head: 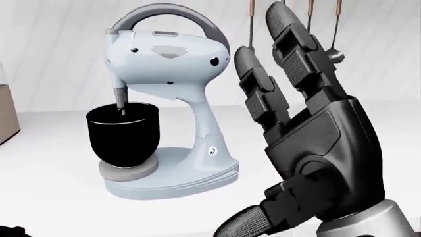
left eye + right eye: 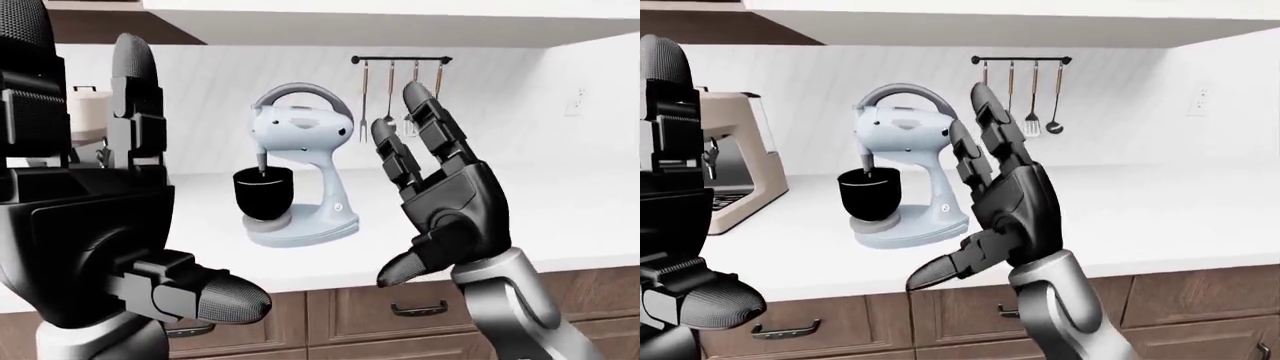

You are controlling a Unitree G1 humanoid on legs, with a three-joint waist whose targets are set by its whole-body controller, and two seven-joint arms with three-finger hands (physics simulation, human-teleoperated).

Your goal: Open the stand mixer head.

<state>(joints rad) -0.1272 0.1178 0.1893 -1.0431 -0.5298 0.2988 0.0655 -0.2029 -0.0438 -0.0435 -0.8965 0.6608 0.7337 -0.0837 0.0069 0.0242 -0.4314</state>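
A pale blue stand mixer stands on the white counter. Its head is lowered, with a grey arched handle on top and the beater shaft reaching into the black bowl. My right hand is raised to the right of the mixer, close to the camera. Its fingers are spread upward and its thumb points down-left; it is open and holds nothing. In the left-eye view my left hand fills the left side, also open and upright, well apart from the mixer.
A rail of hanging utensils is on the wall behind the mixer. A beige coffee machine stands at the counter's left. Wooden drawers run below the counter edge, and an upper cabinet spans the top.
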